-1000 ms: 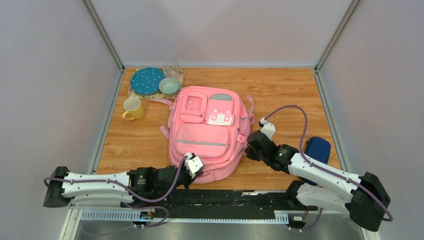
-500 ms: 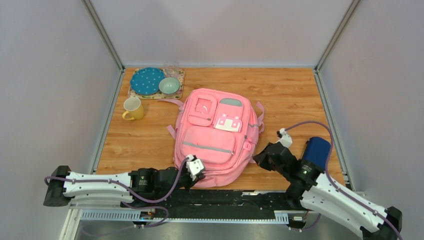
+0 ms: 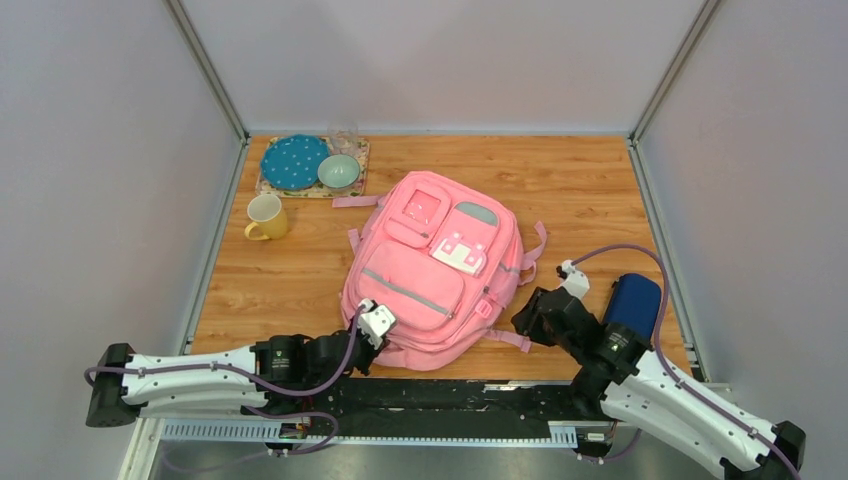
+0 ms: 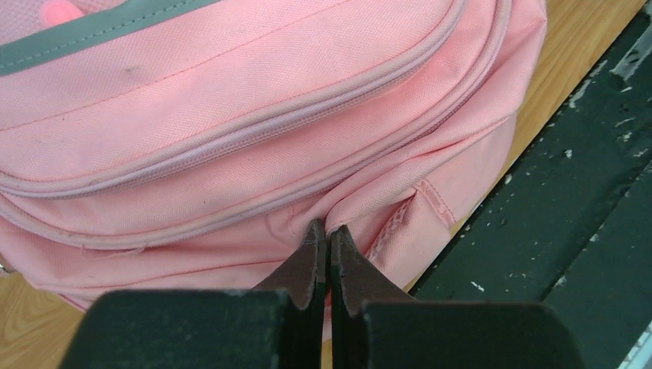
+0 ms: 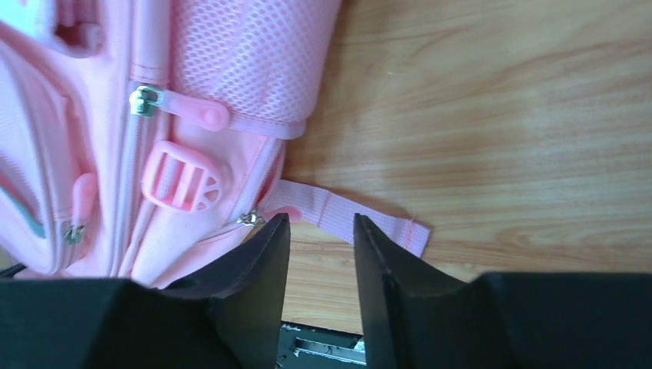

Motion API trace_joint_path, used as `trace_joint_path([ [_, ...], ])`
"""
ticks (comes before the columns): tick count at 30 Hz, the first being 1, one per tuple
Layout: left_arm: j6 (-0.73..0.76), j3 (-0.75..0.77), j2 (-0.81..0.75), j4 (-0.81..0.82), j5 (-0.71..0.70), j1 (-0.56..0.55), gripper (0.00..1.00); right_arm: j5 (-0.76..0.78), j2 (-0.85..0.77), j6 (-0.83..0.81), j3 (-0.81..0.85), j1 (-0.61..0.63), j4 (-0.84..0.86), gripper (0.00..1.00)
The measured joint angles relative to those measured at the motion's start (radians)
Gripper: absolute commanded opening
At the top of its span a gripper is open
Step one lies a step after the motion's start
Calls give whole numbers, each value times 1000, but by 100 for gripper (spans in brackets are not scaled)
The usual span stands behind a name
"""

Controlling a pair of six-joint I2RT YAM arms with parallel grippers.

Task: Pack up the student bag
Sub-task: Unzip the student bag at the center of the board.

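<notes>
The pink student bag point(image 3: 430, 270) lies flat on the wooden table, turned with its top toward the back right. My left gripper point(image 3: 362, 335) is shut on a fold of the bag's fabric at its near bottom edge; in the left wrist view the fingertips point(image 4: 314, 234) pinch the pink cloth point(image 4: 231, 138). My right gripper point(image 3: 527, 318) is open and empty just right of the bag's near right side. In the right wrist view its fingers point(image 5: 265, 246) straddle bare wood beside a loose pink strap point(image 5: 361, 219), a zip pull and a pink buckle point(image 5: 181, 177).
A dark blue case point(image 3: 634, 303) lies at the right edge beside my right arm. A yellow mug point(image 3: 266, 216) stands at the left. A mat at the back left holds a blue dotted plate point(image 3: 294, 161) and a pale green bowl point(image 3: 339, 172). A black rail point(image 3: 450, 398) runs along the near edge.
The bag has turned clockwise and shifted right as my left gripper pulled its bottom corner leftward. My right arm drew back toward the near right and let go of the bag's side.
</notes>
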Motion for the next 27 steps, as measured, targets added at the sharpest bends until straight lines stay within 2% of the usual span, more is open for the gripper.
trace_joint_path([
  [6,-42,10,26,-57,-56,1,0,-22,42,-150,47,-1,106,45],
  [15,-97,14,-27,-142,-114,10,0,-129,381,-399,184,-17,325,44],
  [18,-106,13,-36,-160,-118,13,0,-173,446,-465,197,-45,369,44],
  [27,-113,13,-65,-181,-120,16,0,-389,483,-583,193,-170,453,42],
])
